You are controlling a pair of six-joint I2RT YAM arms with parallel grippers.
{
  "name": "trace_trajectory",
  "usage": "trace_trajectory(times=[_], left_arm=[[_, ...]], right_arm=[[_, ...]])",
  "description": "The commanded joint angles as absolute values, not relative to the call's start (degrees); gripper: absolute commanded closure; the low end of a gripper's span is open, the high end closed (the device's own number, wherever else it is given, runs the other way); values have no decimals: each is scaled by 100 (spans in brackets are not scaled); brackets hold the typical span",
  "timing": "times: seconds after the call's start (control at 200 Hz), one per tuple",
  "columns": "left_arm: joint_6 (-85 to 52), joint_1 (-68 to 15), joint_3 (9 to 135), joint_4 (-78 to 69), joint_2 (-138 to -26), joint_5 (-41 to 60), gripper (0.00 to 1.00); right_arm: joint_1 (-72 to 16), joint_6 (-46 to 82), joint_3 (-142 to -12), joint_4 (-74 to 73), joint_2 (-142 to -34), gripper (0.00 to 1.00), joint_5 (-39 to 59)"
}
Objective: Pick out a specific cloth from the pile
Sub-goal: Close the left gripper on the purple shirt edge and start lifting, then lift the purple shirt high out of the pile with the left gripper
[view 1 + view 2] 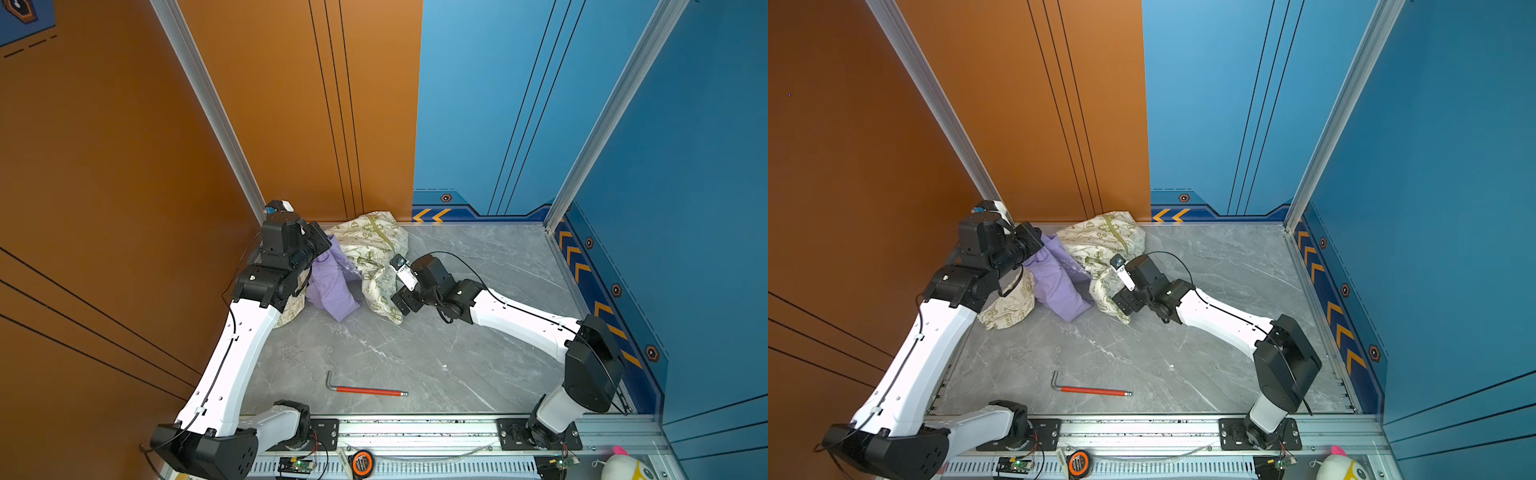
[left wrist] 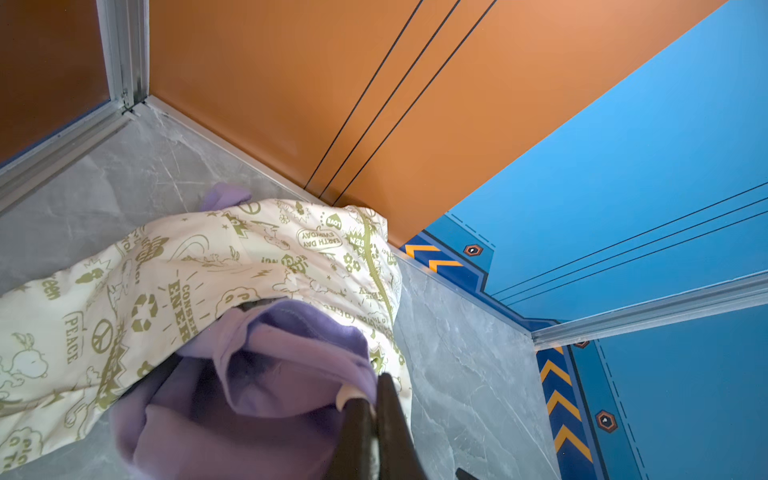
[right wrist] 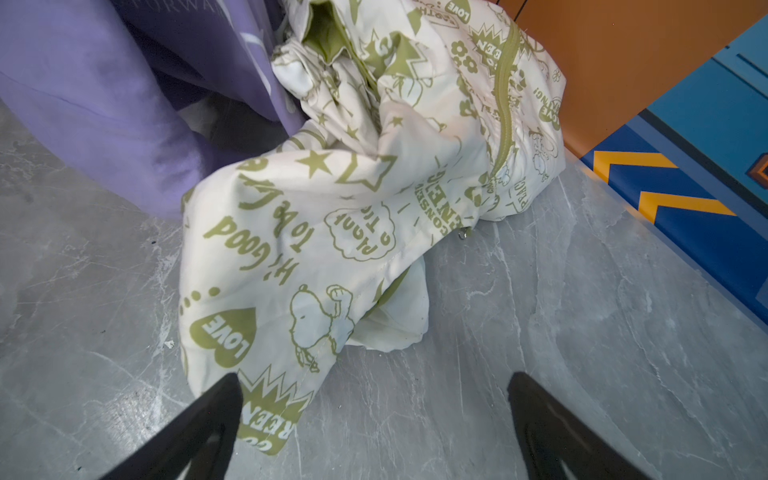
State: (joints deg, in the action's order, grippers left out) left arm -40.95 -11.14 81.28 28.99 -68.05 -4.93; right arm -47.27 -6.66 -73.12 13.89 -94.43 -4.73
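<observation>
Your left gripper [image 2: 376, 392] is pinched tight on a fold of the lavender cloth [image 1: 332, 286]. The cloth drapes from it down onto the grey marble table [image 1: 415, 353] at the back left, between folds of the cream, olive-printed pile [image 1: 374, 245]. Your right gripper [image 3: 374, 380] stands wide open and empty, at the pile's near edge.

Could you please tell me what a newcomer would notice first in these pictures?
The purple cloth stands out, tangled with a cream cloth printed in green at the far left of the table, pinched in the shut left tool. A red-handled hex key lies alone near the front edge.
</observation>
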Motion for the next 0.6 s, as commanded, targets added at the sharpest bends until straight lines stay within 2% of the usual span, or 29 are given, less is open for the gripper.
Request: trace_trajectory(times=[0.0, 0.235, 0.591], left_arm=[[-3997, -1147, 8573, 2100, -6740, -791, 100], [-3564, -1125, 9241, 1846, -6971, -811, 100], [-3560, -1099, 10101, 1288, -7372, -207, 100]], right_arm=[[-4739, -756, -7518, 1327, -9531, 0, -611], [-4745, -765, -7612, 1349, -9616, 0, -653], [-4724, -765, -7705, 1365, -9641, 0, -757]])
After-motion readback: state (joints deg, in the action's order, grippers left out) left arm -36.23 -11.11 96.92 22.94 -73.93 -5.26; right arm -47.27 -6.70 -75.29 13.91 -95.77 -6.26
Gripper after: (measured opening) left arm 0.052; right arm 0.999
